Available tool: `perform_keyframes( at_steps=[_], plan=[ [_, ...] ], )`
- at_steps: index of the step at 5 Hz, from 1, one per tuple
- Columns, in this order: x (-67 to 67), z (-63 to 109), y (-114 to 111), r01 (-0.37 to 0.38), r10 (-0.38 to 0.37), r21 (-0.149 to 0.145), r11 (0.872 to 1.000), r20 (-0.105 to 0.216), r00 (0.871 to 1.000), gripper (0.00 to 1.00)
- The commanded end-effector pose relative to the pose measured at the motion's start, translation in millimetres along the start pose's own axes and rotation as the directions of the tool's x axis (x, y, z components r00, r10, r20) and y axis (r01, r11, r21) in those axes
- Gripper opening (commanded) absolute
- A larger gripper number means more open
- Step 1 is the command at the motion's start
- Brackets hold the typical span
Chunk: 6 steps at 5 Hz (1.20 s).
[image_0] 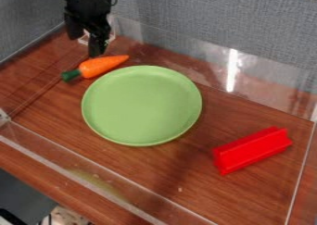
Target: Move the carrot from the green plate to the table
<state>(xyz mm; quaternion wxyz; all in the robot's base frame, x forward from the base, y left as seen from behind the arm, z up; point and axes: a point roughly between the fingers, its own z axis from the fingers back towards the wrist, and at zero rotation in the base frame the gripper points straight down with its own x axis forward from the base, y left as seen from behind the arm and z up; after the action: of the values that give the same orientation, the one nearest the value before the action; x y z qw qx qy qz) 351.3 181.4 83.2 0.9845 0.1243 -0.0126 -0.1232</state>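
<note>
I see the carrot (98, 66) lying on its side on the table (37, 76), just off the upper-left rim of the green plate (141, 105), its orange side very close to or touching that rim and its green stem end pointing away to the left. No part of it appears to rest on the plate's flat surface, so I judge the transfer itself done. The gripper (89, 31) hangs above and slightly behind the carrot, pointing down, jaws spread apart and holding nothing. The main risk I see from here is disturbance of the carrot. It is round and tapered, so a nudge from a finger during any sideways or downward motion could roll it back against the plate or up over the low rim. I would therefore clear the arm straight up before any lateral travel. A second risk is the clear wall (124, 30) just behind the gripper: a backward swing could strike it, and it is hard to see. The side's closeness to the rim may also make the result ambiguous; I cannot tell from this view whether they touch. The red block (251, 150) lies well apart at the right and poses no hazard.
</note>
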Motion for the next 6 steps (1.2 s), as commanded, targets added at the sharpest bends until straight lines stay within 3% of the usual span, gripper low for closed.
perform_keyframes(
  at_steps=[1, 3, 6],
  plan=[
    [5.8, 25.5, 17.8, -0.011, 0.007, 0.058, 0.998, 0.075, 0.997, 1.0],
    [4.7, 24.7, 24.5, -0.006, 0.0, 0.071, 0.997, 0.077, 0.997, 1.0],
    [2.8, 23.5, 23.3, 0.011, -0.016, 0.068, 0.998, 0.079, 0.997, 1.0]
  ],
)
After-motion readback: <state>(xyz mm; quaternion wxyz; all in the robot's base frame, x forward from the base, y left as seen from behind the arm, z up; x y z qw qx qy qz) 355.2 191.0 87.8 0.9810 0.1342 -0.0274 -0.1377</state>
